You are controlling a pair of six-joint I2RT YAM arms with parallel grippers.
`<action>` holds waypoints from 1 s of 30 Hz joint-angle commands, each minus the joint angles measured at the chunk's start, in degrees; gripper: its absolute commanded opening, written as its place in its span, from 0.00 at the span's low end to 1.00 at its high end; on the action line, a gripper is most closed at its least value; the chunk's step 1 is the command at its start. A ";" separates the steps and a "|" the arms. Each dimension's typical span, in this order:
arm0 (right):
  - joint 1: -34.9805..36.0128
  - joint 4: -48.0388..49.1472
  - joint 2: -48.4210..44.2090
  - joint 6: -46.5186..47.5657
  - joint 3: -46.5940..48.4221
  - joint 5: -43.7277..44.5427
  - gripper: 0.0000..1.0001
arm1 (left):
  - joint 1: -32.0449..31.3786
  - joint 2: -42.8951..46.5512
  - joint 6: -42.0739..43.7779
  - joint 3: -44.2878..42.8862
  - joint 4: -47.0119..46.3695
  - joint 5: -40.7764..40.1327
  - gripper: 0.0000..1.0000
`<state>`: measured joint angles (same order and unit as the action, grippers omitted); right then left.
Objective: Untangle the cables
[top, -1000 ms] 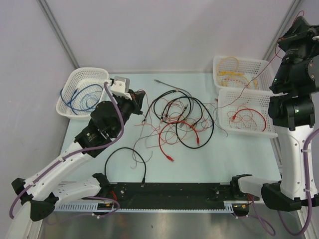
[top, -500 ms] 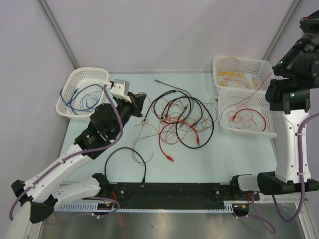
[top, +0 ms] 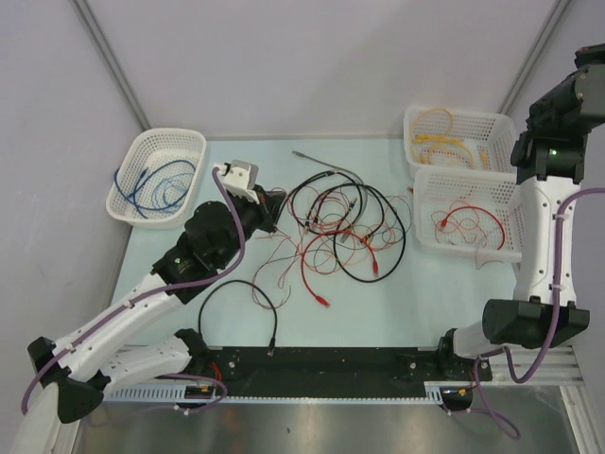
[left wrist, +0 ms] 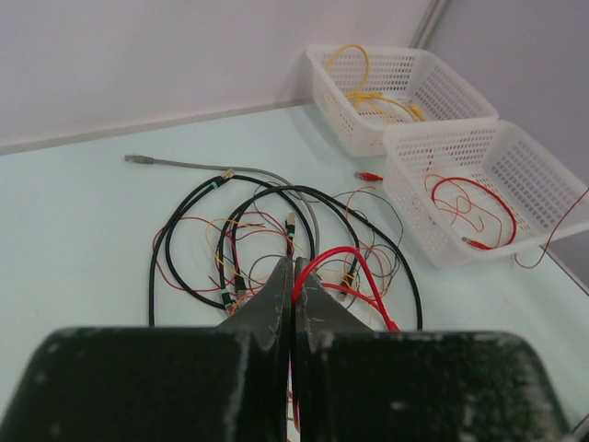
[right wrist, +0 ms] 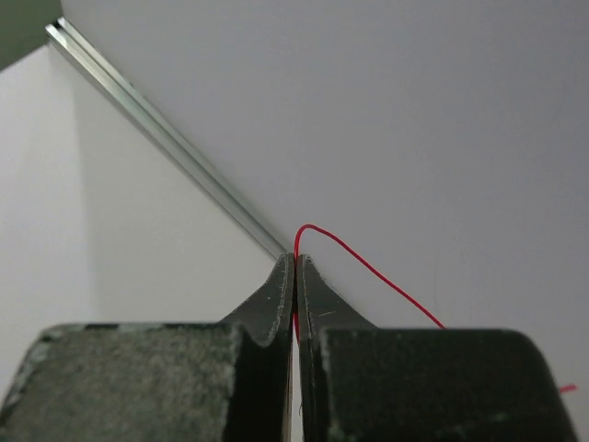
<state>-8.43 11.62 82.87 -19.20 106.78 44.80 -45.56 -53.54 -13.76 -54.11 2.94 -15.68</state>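
Observation:
The cables (top: pixel 345 232) lie tangled mid-table: black loops, a thick red cable (left wrist: pixel 345 250) and thin red and orange wires. My left gripper (top: pixel 274 203) sits shut at the tangle's left edge. In the left wrist view its jaws (left wrist: pixel 294 262) are pressed together and a thin red wire arcs out from between the tips. High above the right baskets, my right gripper (right wrist: pixel 294 258) is shut on a thin red wire (right wrist: pixel 368 262) that loops out of its tips; the gripper is outside the top view.
A separate black cable loop (top: pixel 236 284) lies near the front rail. The left basket (top: pixel 170 132) holds a blue cable. Two baskets at right hold yellow cables (top: pixel 501 118) and red cables (top: pixel 421 184). A grey cable (top: pixel 326 161) lies at the back.
The right arm has lowered slightly and swung outward to the right with the thin red wire in its jaws. The left gripper has shifted slightly right and nearer, toward the tangle.

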 commanded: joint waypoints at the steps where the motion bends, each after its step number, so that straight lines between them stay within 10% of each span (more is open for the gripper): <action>1: -0.36 -0.01 3.07 -5.03 3.78 -0.23 0.00 | 0.39 -0.69 -2.06 0.23 -2.41 2.76 0.00; 10: -1.33 -4.15 4.23 -13.67 2.20 -5.94 0.00 | 0.39 -1.22 -4.17 2.25 -2.68 4.95 0.00; 30: 20.47 11.58 2.91 4.08 26.99 -10.08 0.00 | 0.39 -1.74 -9.00 1.72 -0.74 8.91 0.00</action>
<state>10.94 19.92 86.19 -18.76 132.38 35.38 -45.54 -56.21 -20.56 -51.86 2.33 -8.56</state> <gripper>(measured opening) 0.009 0.008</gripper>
